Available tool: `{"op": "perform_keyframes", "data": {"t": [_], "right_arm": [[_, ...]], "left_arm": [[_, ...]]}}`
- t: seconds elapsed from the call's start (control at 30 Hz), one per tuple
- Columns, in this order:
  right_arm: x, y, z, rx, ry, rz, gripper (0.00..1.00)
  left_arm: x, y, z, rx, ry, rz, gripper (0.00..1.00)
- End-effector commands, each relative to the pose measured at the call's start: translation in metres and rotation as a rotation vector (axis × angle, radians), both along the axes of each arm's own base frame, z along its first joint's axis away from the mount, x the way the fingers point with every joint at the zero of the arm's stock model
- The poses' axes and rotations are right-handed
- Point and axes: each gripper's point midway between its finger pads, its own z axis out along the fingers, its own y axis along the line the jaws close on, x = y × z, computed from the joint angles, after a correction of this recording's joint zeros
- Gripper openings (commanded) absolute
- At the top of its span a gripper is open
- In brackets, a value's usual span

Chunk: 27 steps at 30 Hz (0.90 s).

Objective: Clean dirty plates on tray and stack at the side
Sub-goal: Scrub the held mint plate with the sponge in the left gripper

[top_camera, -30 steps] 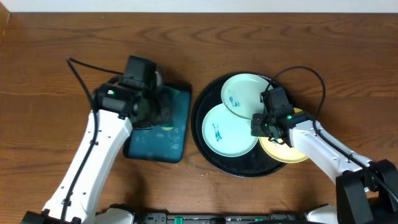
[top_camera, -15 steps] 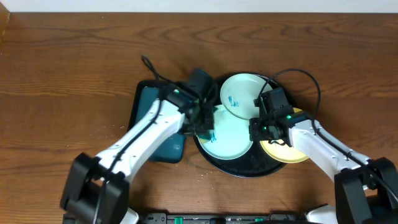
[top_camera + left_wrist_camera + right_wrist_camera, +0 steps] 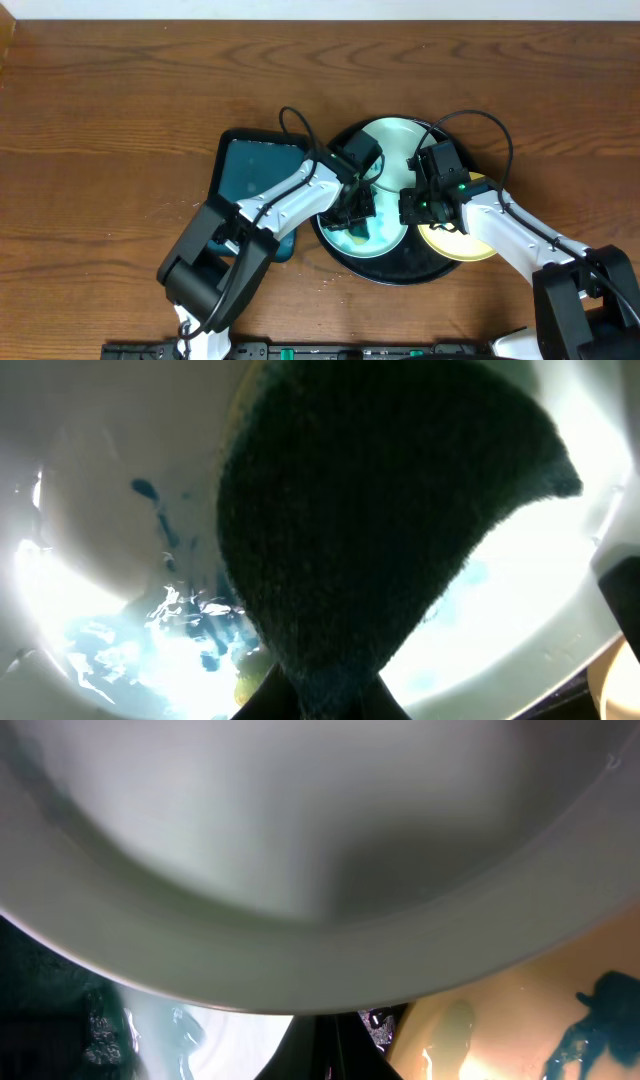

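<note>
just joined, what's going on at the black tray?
The left gripper presses a dark sponge onto the front pale plate on the black tray, where teal smudges show. The right gripper sits at that plate's edge, beside the yellow plate; whether it grips is unclear. No plate is stacked aside yet.

Close-up: dark sponge (image 3: 380, 510) pressed on pale plate (image 3: 90, 490); teal smudges (image 3: 150, 495) left of it.

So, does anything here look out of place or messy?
Yes. The yellow plate hangs over the right rim of the black tray instead of lying inside it, and it has a teal smear. The mint plate under the dark sponge has teal smears too.
</note>
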Motion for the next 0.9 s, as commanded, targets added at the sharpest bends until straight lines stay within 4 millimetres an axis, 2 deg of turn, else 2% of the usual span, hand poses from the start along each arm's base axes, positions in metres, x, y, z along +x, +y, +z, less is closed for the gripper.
{"op": "perform_keyframes", "data": {"t": [0.0, 0.1, 0.27, 0.37, 0.43, 0.53, 0.6, 0.67, 0.77, 0.87], "right_arm": [[-0.004, 0.005, -0.006, 0.007, 0.025, -0.005, 0.01], [-0.004, 0.005, -0.006, 0.006, 0.028, -0.005, 0.01], [-0.006, 0.004, -0.007, 0.003, 0.036, -0.005, 0.01], [-0.008, 0.003, -0.007, 0.0, 0.044, -0.005, 0.01], [-0.01, 0.003, -0.008, -0.002, 0.05, -0.005, 0.01], [-0.011, 0.002, -0.008, -0.005, 0.056, -0.005, 0.01], [-0.011, 0.002, -0.008, -0.005, 0.055, -0.004, 0.01], [-0.011, 0.002, -0.008, -0.004, 0.055, -0.004, 0.01], [-0.011, 0.005, -0.008, 0.005, 0.054, 0.014, 0.01], [-0.014, 0.01, -0.008, 0.005, 0.053, 0.037, 0.01]], "left_arm": [[-0.003, 0.027, -0.039, 0.174, 0.026, 0.029, 0.08], [0.009, 0.066, -0.038, 0.357, -0.046, 0.044, 0.08], [0.024, 0.12, -0.02, 0.617, -0.151, 0.036, 0.08], [0.028, 0.136, -0.013, 0.704, -0.189, -0.008, 0.08], [0.03, 0.136, -0.013, 0.707, -0.197, -0.02, 0.08], [0.029, 0.122, -0.018, 0.634, -0.18, -0.01, 0.07], [0.021, 0.099, -0.025, 0.505, -0.123, 0.0, 0.07], [0.013, 0.061, -0.03, 0.306, -0.052, 0.008, 0.08], [0.01, 0.011, -0.025, 0.059, -0.01, -0.009, 0.07], [0.007, -0.028, -0.015, -0.102, -0.019, -0.056, 0.08]]}}
